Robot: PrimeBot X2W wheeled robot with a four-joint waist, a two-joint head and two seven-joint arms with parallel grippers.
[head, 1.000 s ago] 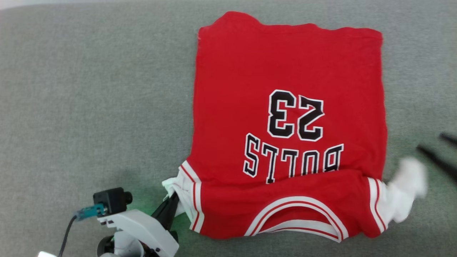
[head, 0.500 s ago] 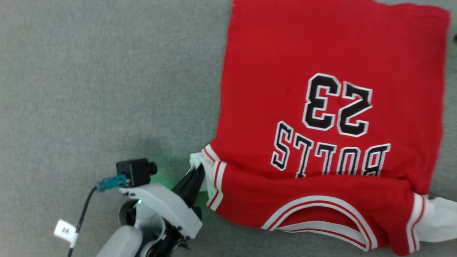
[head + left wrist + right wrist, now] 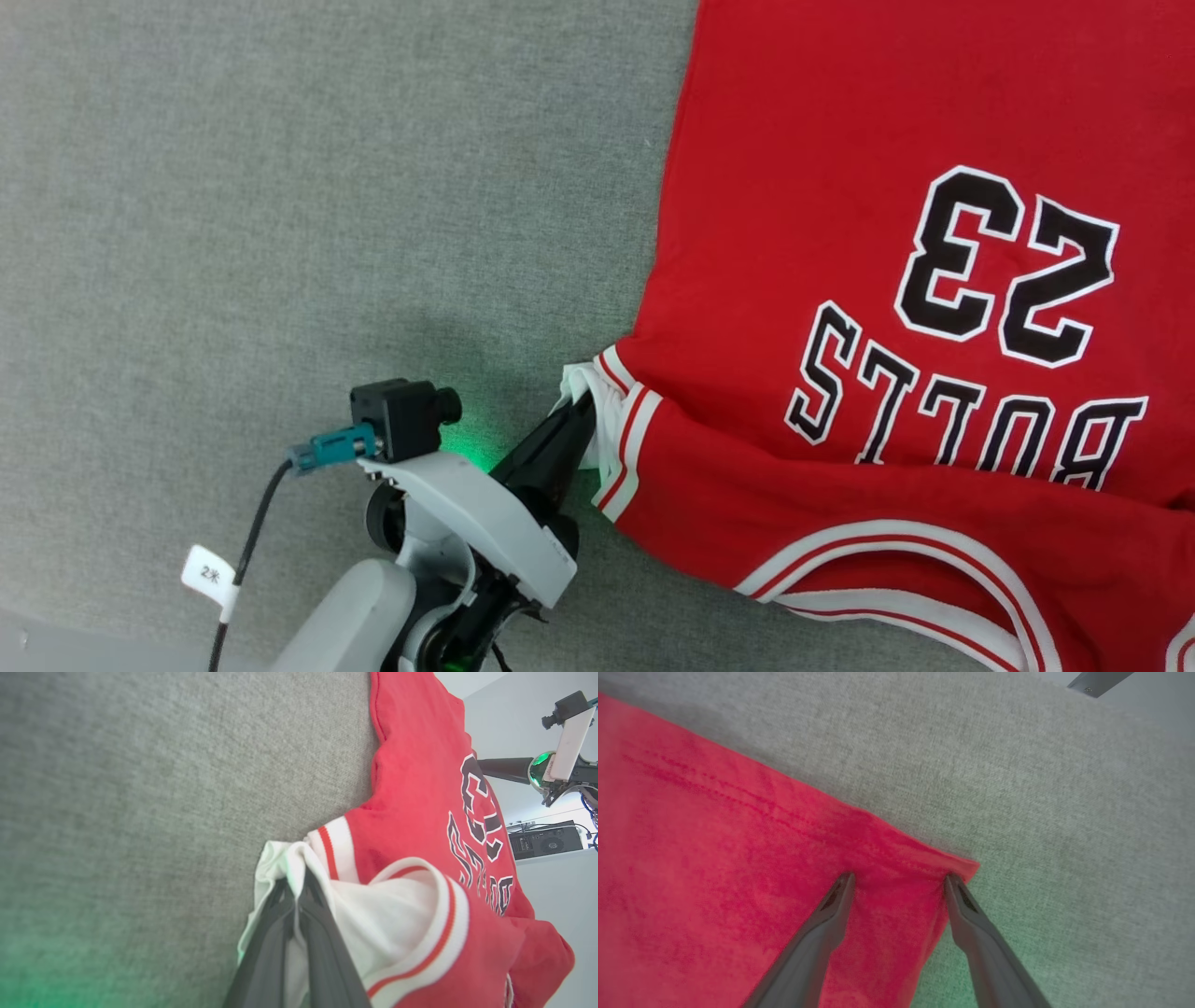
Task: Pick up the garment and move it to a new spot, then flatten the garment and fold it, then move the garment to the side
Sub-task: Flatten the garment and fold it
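Head view: one garment [image 3: 840, 233], left tool [image 3: 579, 411] clamped on its sleeve [image 3: 575, 379] — right tool [image 3: 900, 877], wrist view, spread wide.

1. The garment [image 3: 794, 233] is red, with black "BULLS 23" lettering [image 3: 1008, 271] outlined in white.
2. Its sleeve [image 3: 387, 924] is white, edged with red-and-white striped trim [image 3: 627, 448].
3. The surface [image 3: 280, 187] beneath is flecked grey weave.
4. The left pincer [image 3: 583, 405] has dark fingers [image 3: 546, 457], a pale grey body [image 3: 467, 504].

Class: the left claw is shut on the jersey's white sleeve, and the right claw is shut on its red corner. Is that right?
No. The right claw is open, fingers straddling the garment's red corner, as the right wrist view shows. The left claw is shut on the white sleeve.
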